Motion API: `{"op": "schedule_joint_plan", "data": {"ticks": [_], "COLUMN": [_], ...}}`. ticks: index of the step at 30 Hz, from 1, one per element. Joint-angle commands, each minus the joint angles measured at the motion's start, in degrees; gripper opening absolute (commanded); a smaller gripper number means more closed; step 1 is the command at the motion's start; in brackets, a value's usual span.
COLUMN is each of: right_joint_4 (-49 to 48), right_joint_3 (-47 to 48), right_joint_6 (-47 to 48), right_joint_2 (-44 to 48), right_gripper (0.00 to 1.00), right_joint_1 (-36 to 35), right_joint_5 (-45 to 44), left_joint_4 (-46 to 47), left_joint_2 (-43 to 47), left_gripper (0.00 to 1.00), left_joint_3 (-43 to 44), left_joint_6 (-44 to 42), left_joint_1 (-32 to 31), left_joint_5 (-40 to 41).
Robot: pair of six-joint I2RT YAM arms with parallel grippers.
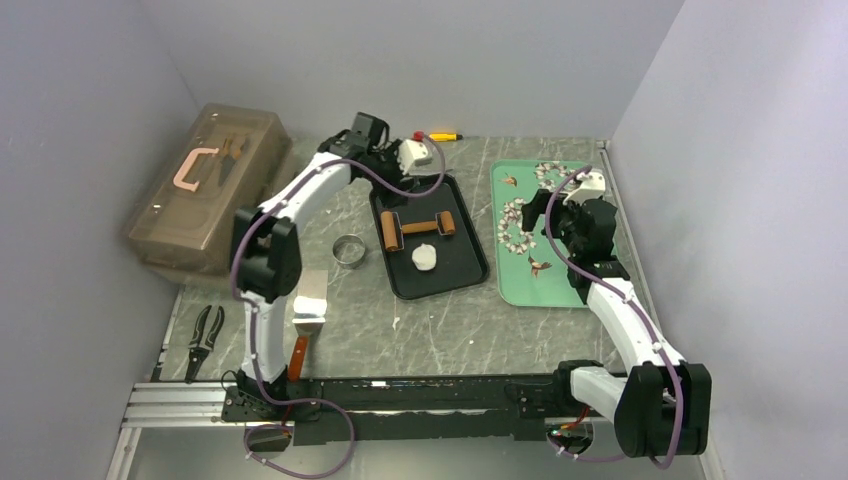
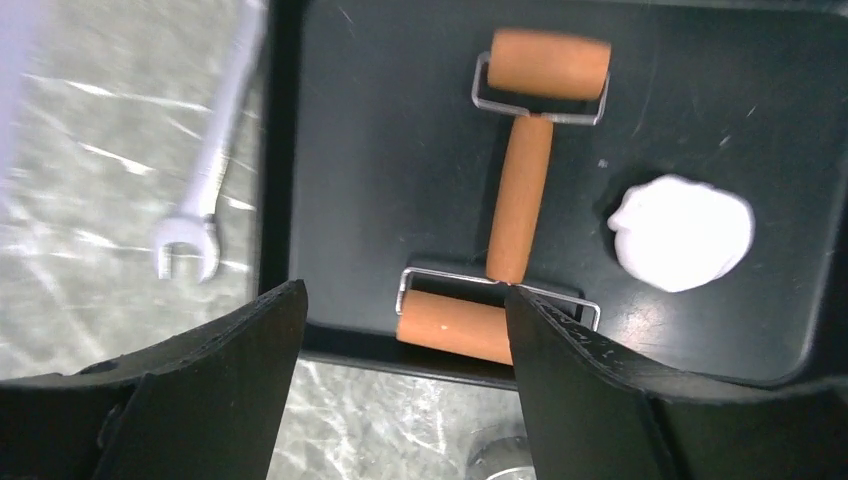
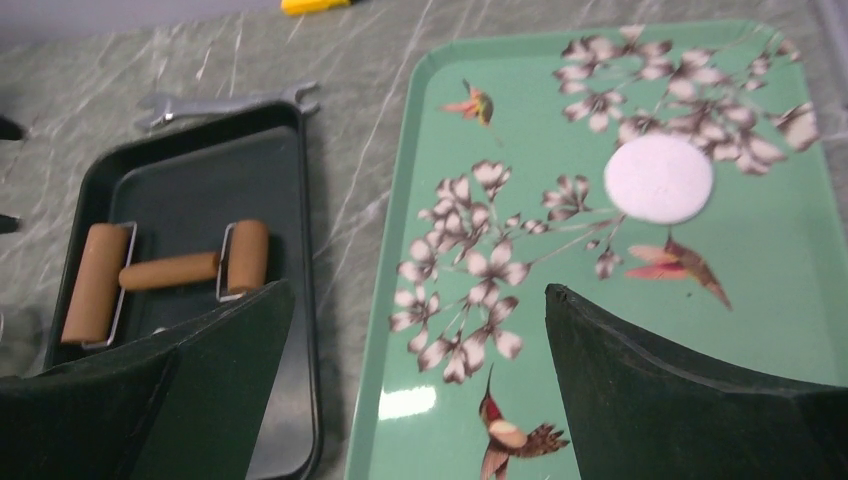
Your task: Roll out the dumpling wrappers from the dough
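I see my left end effector (image 2: 400, 295) spread wide over one end of the roller (image 2: 520, 200) in the black tray (image 2: 380, 150), with the dough (image 2: 683, 232) lying beside the roller. My right end effector (image 3: 417, 292) gapes wide over the green tray (image 3: 790, 270), where one round wrapper (image 3: 659, 178) lies.

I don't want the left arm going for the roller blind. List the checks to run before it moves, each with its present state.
1. Left gripper open and empty: ok.
2. Roller lying free in the black tray: ok.
3. Dough apart from the roller: ok.
4. Roller's handle centred between the left jaws: not ok, it lines up with one jaw.
5. Right gripper open, over the green tray, away from the black tray: ok.
6. Left gripper's height above the roller: still well clear.
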State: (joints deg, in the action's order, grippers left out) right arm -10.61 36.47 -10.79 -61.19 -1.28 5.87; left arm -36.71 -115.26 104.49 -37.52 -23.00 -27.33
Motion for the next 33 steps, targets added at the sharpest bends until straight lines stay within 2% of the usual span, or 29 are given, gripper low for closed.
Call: {"op": "schedule_joint_plan", "data": {"ticks": [1, 4, 6, 11, 17, 25, 27, 30, 31, 33], "right_joint_4": [6.3, 5.8, 5.5, 6.2, 5.9, 4.3, 4.0, 3.9, 4.4, 5.7], "right_joint_3": [3.8, 4.0, 4.2, 5.4, 4.7, 3.2, 2.9, 2.7, 2.9, 3.8], "right_joint_6": [-0.4, -1.1, -1.5, -1.8, -2.2, -3.1, -3.2, -3.7, -3.9, -4.6], "right_joint_2": [-1.1, -2.4, -3.3, -5.3, -5.4, -3.3, -3.0, -2.3, -2.2, -2.0], "right_gripper": [1.0, 1.0, 1.0, 1.0, 1.0, 1.0, 1.0, 1.0, 1.0, 1.0], "right_joint_1": [0.0, 0.0, 0.0, 0.0, 0.0, 0.0, 0.0, 0.0, 0.0, 0.0], "right_joint_5": [5.6, 7.2, 8.3, 10.5, 10.1, 10.6, 10.5, 10.1, 10.0, 10.0], "left_joint_4": [-12.9, -9.5, -10.1, -14.2, -10.5, -12.7, -14.8, -14.8, -14.4, -13.7], "left_joint_2": [-6.8, -7.4, -9.0, -15.4, -17.2, -20.7, -22.1, -22.0, -21.8, -21.6], "left_gripper": [0.81, 0.88, 0.89, 0.85, 0.77, 0.74, 0.69, 0.63, 0.59, 0.4], "left_joint_3": [4.6, 2.7, 4.8, 12.3, 10.0, 11.9, 12.5, 9.8, 9.1, 8.8], "left_joint_6": [-7.5, -10.0, -8.7, -5.3, -5.5, -5.6, -5.7, -6.3, -6.7, -6.9], "left_joint_1": [-2.7, -5.7, -6.2, -6.6, -8.9, -10.1, -11.6, -13.0, -13.1, -13.2], "left_joint_5": [5.4, 7.5, 7.5, 6.4, 13.2, 16.9, 20.6, 21.5, 21.7, 22.1]}}
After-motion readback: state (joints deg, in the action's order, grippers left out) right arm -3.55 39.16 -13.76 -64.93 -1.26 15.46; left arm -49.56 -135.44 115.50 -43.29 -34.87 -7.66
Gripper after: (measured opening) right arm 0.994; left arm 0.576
